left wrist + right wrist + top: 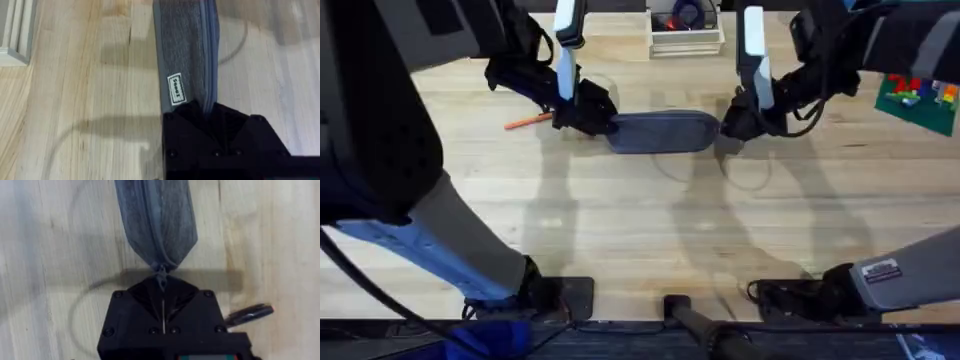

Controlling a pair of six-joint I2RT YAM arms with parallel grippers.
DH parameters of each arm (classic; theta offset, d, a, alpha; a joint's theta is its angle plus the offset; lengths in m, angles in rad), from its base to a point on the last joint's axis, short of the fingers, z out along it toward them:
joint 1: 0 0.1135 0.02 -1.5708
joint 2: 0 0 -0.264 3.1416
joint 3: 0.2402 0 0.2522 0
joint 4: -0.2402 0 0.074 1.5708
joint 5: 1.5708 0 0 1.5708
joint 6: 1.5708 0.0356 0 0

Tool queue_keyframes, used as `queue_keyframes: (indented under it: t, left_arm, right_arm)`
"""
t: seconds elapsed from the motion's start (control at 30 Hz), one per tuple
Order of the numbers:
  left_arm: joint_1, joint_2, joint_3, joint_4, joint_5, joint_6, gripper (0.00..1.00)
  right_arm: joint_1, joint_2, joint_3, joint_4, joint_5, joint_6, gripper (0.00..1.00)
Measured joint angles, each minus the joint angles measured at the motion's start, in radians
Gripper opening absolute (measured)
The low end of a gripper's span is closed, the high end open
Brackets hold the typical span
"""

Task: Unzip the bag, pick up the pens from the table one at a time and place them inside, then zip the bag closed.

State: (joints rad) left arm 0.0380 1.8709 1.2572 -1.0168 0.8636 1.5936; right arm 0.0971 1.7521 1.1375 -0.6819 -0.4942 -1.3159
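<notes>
Both end effectors I run grip the bag (663, 131): left (603, 123) pinched shut at its 9 o'clock end, right (730, 126) clamped on the 3 o'clock tip. Blue-grey fabric, flat mid-desk (640, 220).

Black screw-studded claws (163, 311), white forearm links, seemingly grey-sleeved arm bases.

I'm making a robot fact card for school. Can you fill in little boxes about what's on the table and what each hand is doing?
bag: blue-grey pouch lying flat on the table, zipper looks closed
left hand: shut on the bag's end
right hand: shut on the zipper pull
orange pen: on the table beside the left hand
dark pen: beside the right hand
</notes>
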Motion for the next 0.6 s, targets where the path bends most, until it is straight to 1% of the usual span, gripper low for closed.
queue_keyframes:
  t: [0.6]
  left_arm:
    - [0.0,0.0,0.0,0.0,0.0,0.0,0.042]
  right_arm:
    - [0.0,-0.052,0.004,-0.003,0.0,0.017,0.031]
